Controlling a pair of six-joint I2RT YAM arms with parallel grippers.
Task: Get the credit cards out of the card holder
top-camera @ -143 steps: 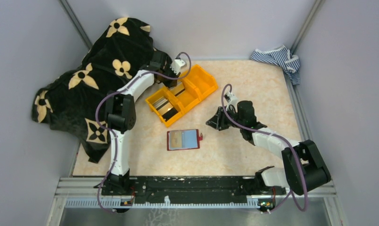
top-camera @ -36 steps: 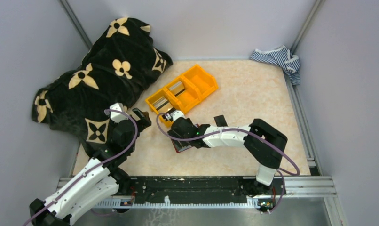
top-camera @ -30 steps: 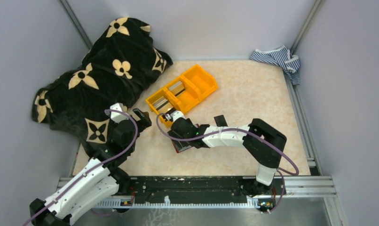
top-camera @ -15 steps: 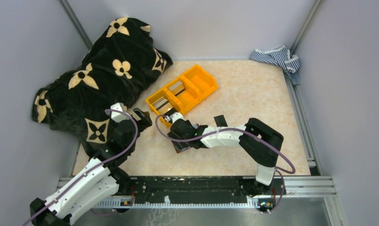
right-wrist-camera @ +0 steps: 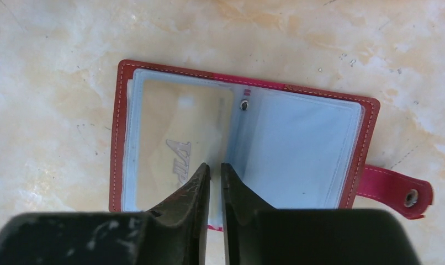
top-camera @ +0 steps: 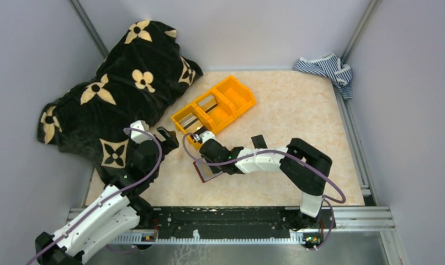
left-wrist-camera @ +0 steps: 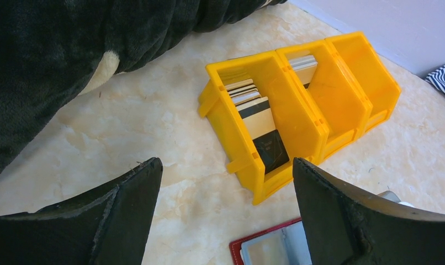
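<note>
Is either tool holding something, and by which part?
Left tool: open, empty. Right tool: nearly closed at the inner edge of the pale card in the card holder; a real grip cannot be told.

Robotics lab cell, plain grey panel walls [top-camera: 264, 27] at desk's far and side edges, beige marble-pattern desktop [top-camera: 297, 110], black-and-aluminium mounting rail [top-camera: 237, 216] along near edge, two white-and-black robot arms [top-camera: 261, 160].

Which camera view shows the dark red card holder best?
Right wrist: the dark red bifold card holder with light blue pockets lies open, nearly whole. Top external: partly hidden. Left wrist: one corner.
</note>
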